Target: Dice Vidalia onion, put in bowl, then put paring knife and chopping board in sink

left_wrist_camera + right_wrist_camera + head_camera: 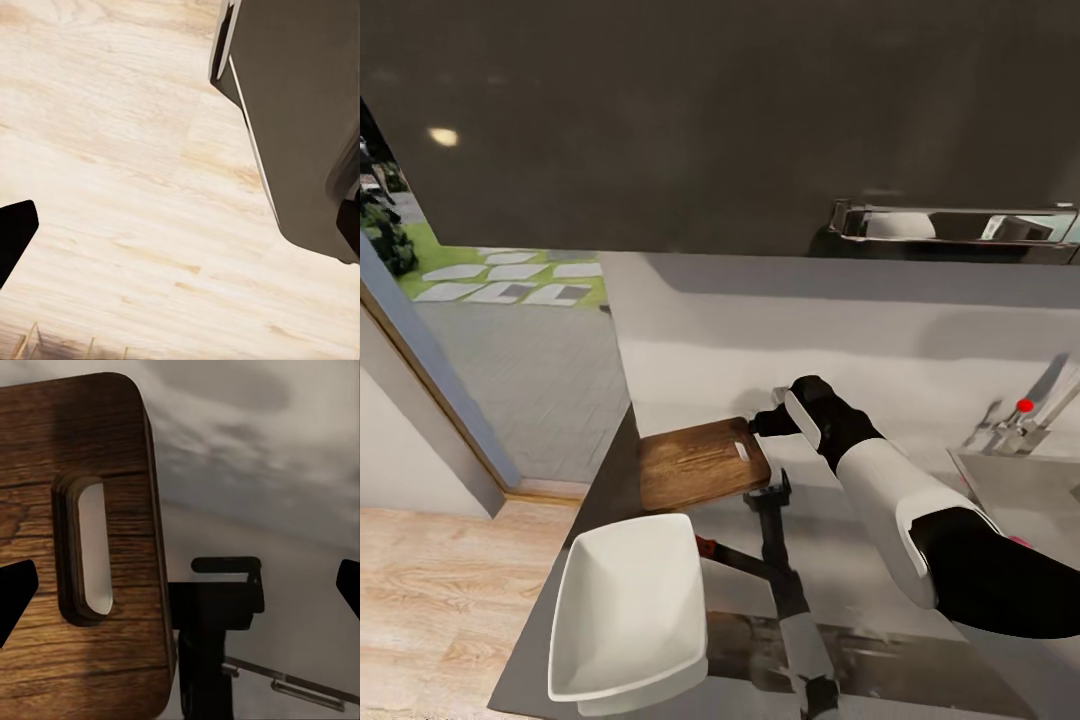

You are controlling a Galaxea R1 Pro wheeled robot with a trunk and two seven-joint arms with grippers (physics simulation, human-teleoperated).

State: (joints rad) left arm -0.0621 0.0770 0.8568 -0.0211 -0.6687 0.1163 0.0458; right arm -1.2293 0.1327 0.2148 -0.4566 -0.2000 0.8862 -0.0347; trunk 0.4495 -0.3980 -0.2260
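the right end effector (770, 424) hovers wide open and empty over the slot end of the chopping board (700, 463), likely lining up a grip. the bowl (625, 610) sits nearer the robot, the paring knife (707, 547) between them on the surface (880, 590).

Wooden chopping board (701, 463) behind white bowl (628, 609)

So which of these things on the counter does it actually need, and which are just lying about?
Needed for the job:
chopping board
bowl
paring knife, red handle end showing
countertop
right claw

Just there:
tap of the sink
wooden floor
dark wall cupboard
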